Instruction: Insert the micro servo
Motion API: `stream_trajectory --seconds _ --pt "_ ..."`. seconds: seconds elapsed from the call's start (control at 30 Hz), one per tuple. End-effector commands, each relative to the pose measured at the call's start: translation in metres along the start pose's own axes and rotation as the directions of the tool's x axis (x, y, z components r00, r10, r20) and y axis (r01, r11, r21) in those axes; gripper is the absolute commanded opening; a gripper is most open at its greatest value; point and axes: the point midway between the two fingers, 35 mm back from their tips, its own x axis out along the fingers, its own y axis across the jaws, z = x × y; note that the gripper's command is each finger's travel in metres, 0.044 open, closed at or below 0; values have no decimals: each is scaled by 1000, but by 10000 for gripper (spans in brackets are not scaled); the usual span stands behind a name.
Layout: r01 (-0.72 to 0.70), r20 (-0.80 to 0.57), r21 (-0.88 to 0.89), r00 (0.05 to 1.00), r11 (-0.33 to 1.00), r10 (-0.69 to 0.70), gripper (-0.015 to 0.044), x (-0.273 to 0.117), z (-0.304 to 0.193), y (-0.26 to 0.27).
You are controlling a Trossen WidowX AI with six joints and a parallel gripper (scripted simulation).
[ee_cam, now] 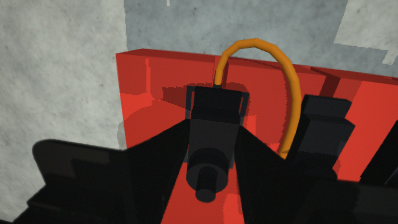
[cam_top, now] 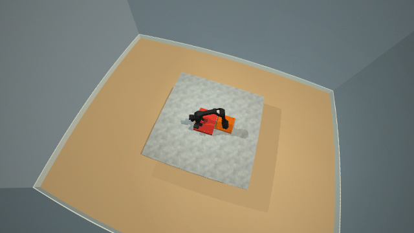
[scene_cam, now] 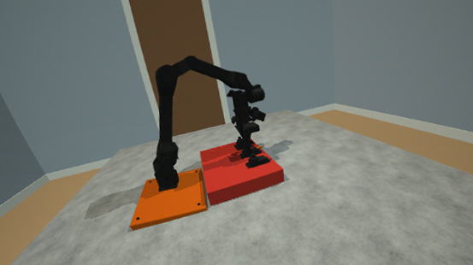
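Note:
My gripper (ee_cam: 213,128) is shut on the black micro servo (ee_cam: 216,135), one finger on each long side, over the red deck (cam_top: 209,122) (scene_cam: 232,184) (ee_cam: 137,120). The output shaft points up toward the wrist camera. In the wrist view the pocket's dark outline (ee_cam: 188,102) shows on both sides of the servo's cable end. The servo covers most of the pocket. I cannot tell how deep it sits; its ears are not clearly visible. The orange cable (ee_cam: 297,95) leaves the servo's far end beside the side notch and loops up and right, back toward the right finger.
A mounted black servo (ee_cam: 322,132) stands close to the right finger, with another dark servo partly in view at the right edge. The arm's base stands on an orange plate (cam_top: 229,130) (scene_cam: 167,207) beside the deck. Both rest on a grey mottled table top (cam_top: 200,155) (scene_cam: 297,230).

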Motion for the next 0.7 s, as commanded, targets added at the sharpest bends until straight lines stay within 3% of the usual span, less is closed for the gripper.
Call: stream_trajectory --seconds 0.0,0.27,0.5,0.67 --pt "1 0 -3 1000 1000 -1 0 4 0 0" --pt "1 0 -3 1000 1000 -1 0 12 0 0" --pt "1 0 -3 1000 1000 -1 184 10 0 0" --pt "1 0 -3 1000 1000 -1 187 -10 0 0"
